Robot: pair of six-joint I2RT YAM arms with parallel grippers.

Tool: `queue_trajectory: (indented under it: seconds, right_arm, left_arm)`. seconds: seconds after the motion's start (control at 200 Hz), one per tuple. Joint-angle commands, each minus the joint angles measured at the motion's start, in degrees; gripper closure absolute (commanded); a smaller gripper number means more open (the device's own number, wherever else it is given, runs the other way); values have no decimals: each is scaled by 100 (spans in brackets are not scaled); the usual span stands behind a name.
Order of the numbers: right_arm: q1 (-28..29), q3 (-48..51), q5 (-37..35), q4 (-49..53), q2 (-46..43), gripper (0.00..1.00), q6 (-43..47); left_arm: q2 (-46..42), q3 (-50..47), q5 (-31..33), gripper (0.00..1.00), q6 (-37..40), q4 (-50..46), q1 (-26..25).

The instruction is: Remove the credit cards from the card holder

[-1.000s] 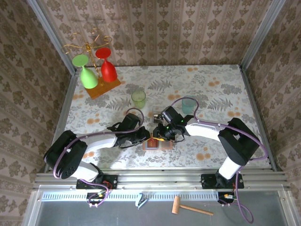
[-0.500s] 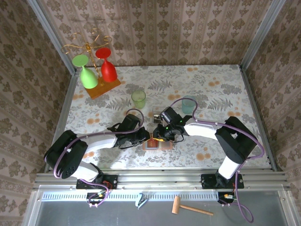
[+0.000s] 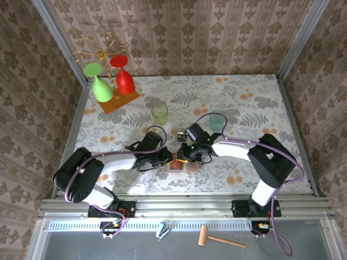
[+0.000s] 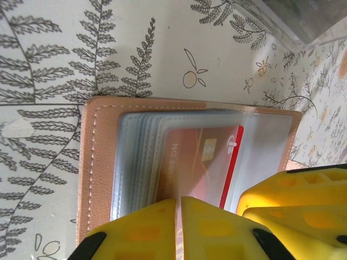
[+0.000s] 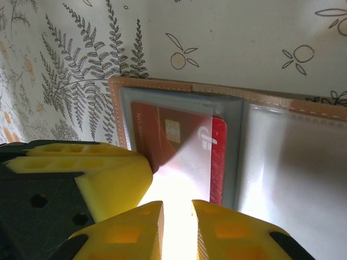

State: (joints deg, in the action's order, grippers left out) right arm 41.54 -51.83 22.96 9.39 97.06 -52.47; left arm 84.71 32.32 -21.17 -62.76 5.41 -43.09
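Note:
The card holder [image 3: 181, 167] lies open on the table between both grippers, its salmon-pink rim [image 4: 100, 162] framing grey-blue clear pockets. A red credit card [image 4: 190, 157] with a chip sits inside a pocket [image 5: 179, 141]. My left gripper [image 4: 179, 200] is over the holder, its yellow fingers pressed together on a thin clear pocket leaf. My right gripper [image 5: 177, 205] is narrowly open over the glare-lit pocket that covers the red card. The two grippers [image 3: 169, 158] [image 3: 185, 157] nearly touch. The silvery-grey card is out of sight.
A green cup [image 3: 159, 114] and a teal cup [image 3: 218, 120] stand behind the grippers. A small pale rectangular thing [image 3: 179, 131] lies between them. The glass rack [image 3: 108, 81] with green and red glasses is at the back left. A wooden mallet [image 3: 219, 239] lies below the rail.
The left arm has edged slightly down over the card holder. The right arm has barely shifted. The holder stays in place.

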Motion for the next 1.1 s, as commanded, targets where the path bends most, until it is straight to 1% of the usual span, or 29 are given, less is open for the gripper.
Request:
queue_trajectory:
  seconds: [0.0,0.51,0.795,1.095]
  right_arm:
    - [-9,-125,-29,146,112,80,108]
    - [-25,-123,-13,167,252,75,133]
    - [-32,-120,-264,428,141,72,252]
    - [-85,-150,-404,651,25,72,393]
  left_arm:
    - [54,151,50,89,167,-209,-33]
    - [47,196,133,89,221,-380,-41]
    - [62,187,131,89,223,-404,-40]
    - [46,170,148,89,203,-409,-58]
